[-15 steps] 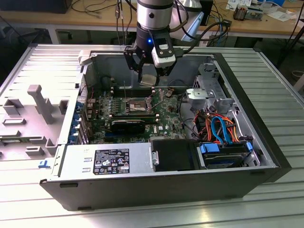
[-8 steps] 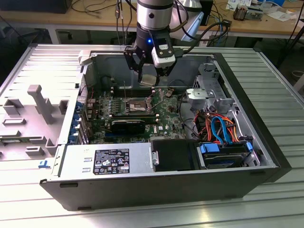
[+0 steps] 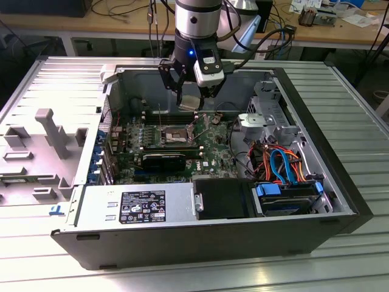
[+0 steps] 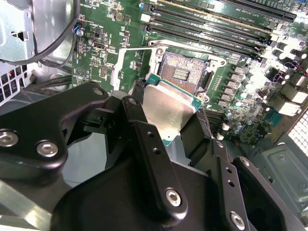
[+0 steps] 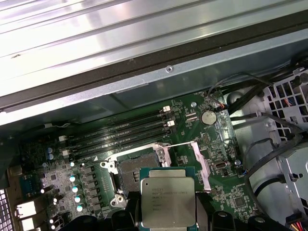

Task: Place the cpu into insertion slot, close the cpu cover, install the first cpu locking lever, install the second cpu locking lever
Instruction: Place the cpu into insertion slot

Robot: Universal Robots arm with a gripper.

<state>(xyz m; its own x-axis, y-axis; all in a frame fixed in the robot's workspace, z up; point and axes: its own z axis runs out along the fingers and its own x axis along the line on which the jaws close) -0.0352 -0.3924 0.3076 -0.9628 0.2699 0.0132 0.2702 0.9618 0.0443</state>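
Step one in hand: cpu placement, nothing seated yet. The hand (image 3: 189, 99) hangs inside the open computer case (image 3: 340, 182) on the counter (image 3: 358, 109). Its fingers (image 4: 144, 139) are closed partway onto the cpu (image 5: 168, 197), pinching it by two opposite edges, metal lid facing the first wrist camera. The chip is in the air above the motherboard (image 3: 213, 155), clear of it and near the insertion slot (image 5: 136, 171). Can't tell if it's plumb over it. In the second wrist view the chip looks tilted against the socket plane.

The slot sits toward the case's far wall in the exterior view, just beside the memory slots (image 5: 120, 134). Its contact field is bare, nothing in it. The cpu cover (image 5: 200, 162) looks flipped up along one side of the slot, out of the way. Levers I can't make out for sure. So cover and both levers are not done.

My read on the next move: it calls for squaring the chip's edges to the socket, getting it level, then a slow straight drop and a light release. Bare contacts, so no sliding or pushing. Cocked entry is the risk.
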